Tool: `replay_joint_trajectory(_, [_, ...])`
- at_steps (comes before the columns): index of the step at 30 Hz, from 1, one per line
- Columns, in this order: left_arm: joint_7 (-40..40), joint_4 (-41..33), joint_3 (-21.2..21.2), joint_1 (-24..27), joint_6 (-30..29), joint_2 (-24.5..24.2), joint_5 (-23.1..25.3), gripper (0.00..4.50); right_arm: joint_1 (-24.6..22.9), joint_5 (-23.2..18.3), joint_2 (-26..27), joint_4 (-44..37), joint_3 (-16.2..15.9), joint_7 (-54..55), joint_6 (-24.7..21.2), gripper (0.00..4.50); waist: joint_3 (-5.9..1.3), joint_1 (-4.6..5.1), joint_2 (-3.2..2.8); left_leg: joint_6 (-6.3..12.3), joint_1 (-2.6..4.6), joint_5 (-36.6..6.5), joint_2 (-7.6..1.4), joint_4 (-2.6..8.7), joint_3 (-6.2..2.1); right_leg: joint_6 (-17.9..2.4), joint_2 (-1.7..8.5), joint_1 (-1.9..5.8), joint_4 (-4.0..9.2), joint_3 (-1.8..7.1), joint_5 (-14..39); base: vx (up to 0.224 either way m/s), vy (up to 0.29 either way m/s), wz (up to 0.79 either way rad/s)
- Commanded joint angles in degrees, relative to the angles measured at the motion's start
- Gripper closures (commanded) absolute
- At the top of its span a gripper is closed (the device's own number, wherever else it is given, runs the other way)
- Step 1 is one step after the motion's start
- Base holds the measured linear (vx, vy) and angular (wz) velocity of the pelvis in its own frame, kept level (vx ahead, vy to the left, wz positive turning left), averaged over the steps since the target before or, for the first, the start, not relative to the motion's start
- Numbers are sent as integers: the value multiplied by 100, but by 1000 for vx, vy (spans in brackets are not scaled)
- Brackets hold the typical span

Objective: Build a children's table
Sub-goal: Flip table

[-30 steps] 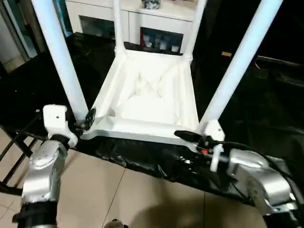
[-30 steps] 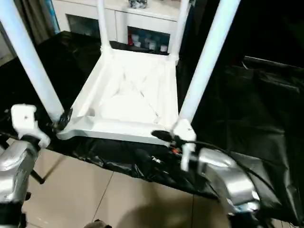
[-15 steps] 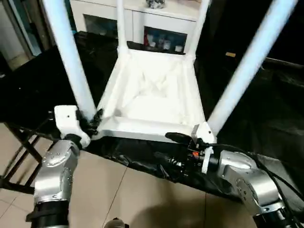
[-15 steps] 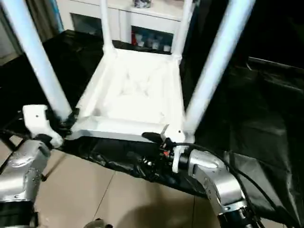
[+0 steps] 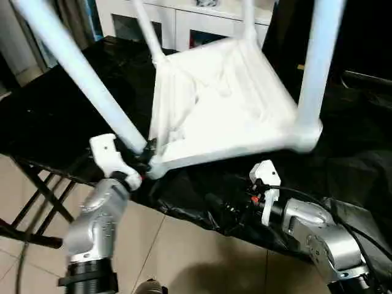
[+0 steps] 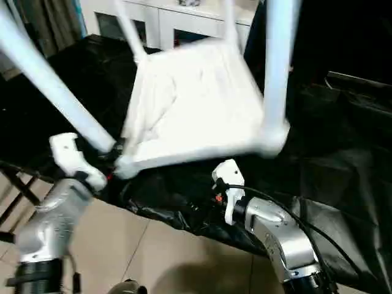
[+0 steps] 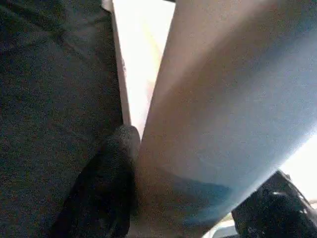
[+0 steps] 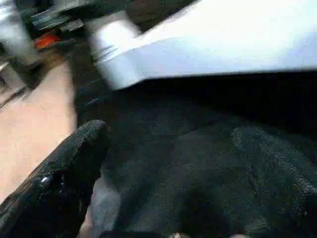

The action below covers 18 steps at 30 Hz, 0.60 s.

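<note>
The children's table [image 5: 226, 104] is seen upside down and tilted on the black-covered tabletop [image 5: 55, 110], with its ribbed underside facing up and its white legs rising out of the corner sockets. The near right corner [image 5: 306, 138] is lifted clear of the black cover, while the near left corner [image 5: 156, 165] sits low at the edge of the tabletop. The left gripper [image 5: 146, 154] is closed around the near left leg [image 5: 86, 73] just above its socket; in the left wrist view one black finger [image 7: 111, 173] is pressed against one side of the leg and the other finger is seen at its opposite side. The right gripper [image 5: 229, 205] is held below and in front of the raised near right corner, apart from the table, with its fingers spread wide and nothing between them. A white cabinet [image 5: 184, 21] with glass doors stands behind the tabletop, and a tiled floor [image 5: 184, 257] lies beneath the arms.
</note>
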<state>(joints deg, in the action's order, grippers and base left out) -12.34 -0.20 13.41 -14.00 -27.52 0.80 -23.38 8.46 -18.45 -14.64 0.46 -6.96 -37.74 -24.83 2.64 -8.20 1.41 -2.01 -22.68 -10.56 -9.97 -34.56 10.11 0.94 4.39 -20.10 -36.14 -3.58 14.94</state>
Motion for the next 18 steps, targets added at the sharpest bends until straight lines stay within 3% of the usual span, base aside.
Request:
replay_joint_trajectory(1, [-40,-417,-155,-141,-58,182,-333,216,122,-291,304,193,463,536,-121,0,-326,21,-22,122,169,-501,-385,445,-164,-1183,462,138,365,284,-833,0,0,0])
replay_joint_trajectory(7, [59,-505,-181,-143,-157,232,-384,216,455,-476,880,594,948,1371,-118,0,-336,30,-37,98,186,-304,-374,434,-153,-1167,443,129,341,274,-1004,0,0,0])
replay_joint_trajectory(8, [64,-507,-174,-147,-160,236,-381,216,484,-514,918,630,985,1383,-115,0,-336,20,-4,91,189,-326,-375,432,-145,-1152,441,133,342,277,-989,0,0,0])
replay_joint_trajectory(9, [71,-511,-162,-154,-167,242,-376,216,521,-581,977,671,1041,1373,-113,0,-338,0,-28,70,183,-301,-376,435,-151,-1100,442,140,334,276,-1009,0,0,0])
replay_joint_trajectory(13, [140,-601,-146,-127,-200,271,-410,216,886,-1279,1377,1126,1518,1201,-122,0,-342,18,-9,57,166,-410,-377,452,-159,-1078,463,152,327,268,-1008,0,0,0])
replay_joint_trajectory(14, [140,-601,-146,-127,-200,271,-410,216,886,-1279,1377,1126,1518,1201,-122,0,-342,23,-10,68,164,-407,-372,448,-150,-1084,460,151,323,271,-1018,0,0,0])
replay_joint_trajectory(18, [121,-633,-180,-98,-230,294,-428,216,1336,-1797,1666,1611,2042,1313,-36,0,-355,15,-22,91,173,-268,-377,440,-149,-1101,464,143,305,263,-1123,0,0,0])
